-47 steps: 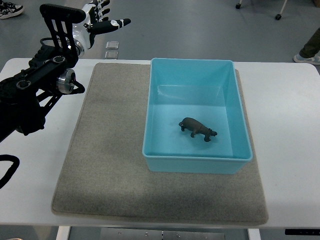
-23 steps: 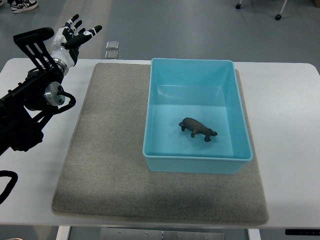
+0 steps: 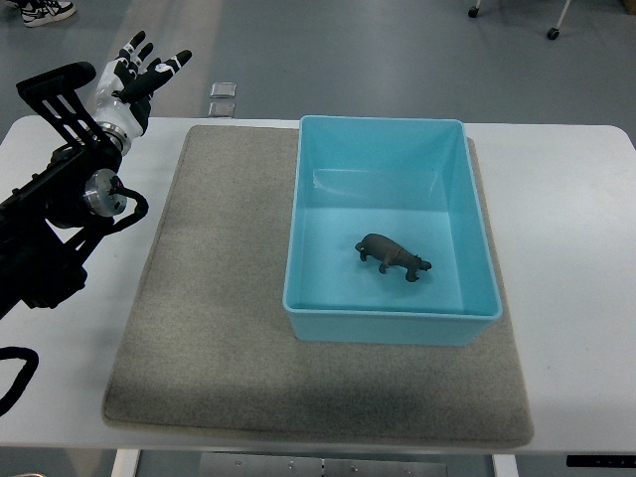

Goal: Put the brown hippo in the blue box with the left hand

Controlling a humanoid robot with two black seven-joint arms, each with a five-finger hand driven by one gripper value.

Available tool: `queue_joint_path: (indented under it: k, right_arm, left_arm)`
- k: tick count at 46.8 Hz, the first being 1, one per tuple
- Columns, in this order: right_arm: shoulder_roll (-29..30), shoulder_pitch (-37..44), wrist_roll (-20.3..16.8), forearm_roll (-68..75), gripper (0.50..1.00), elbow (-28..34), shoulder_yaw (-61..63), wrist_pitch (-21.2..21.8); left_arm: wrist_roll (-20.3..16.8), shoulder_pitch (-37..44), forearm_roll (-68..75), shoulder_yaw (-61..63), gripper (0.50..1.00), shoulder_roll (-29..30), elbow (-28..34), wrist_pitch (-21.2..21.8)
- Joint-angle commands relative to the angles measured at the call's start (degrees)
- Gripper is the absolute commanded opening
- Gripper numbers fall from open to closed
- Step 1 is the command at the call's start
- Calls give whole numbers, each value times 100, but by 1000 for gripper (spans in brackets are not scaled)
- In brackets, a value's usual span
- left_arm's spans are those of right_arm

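Observation:
The brown hippo [image 3: 394,256] stands on the floor of the blue box [image 3: 467,189], a little right of its middle. The box sits on the right half of a grey mat [image 3: 219,298]. My left hand [image 3: 142,70] is at the far left, beyond the table's back edge and far from the box. Its fingers are spread and it holds nothing. The black left arm [image 3: 60,209] runs along the left edge. The right arm does not show.
The mat lies on a white table [image 3: 566,229]. Grey floor is behind the table, with two small floor plates [image 3: 223,97]. A person's shoes show at the top left corner [image 3: 45,10].
My left arm has drawn back to the left, away from the mat, with the hand staying open. The hippo and box have not moved.

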Motion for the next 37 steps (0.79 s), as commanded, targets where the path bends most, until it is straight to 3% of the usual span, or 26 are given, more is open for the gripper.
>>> queue_joint_path:
  k: [1, 37]
  right_arm:
    - [0, 0, 0, 1, 936, 0, 0, 0]
    - [0, 9, 0, -8, 936, 79, 18, 62]
  left_arm:
    - [0, 9, -7, -8, 999, 16, 0, -89]
    - [0, 184, -324, -228, 999, 8, -35, -256]
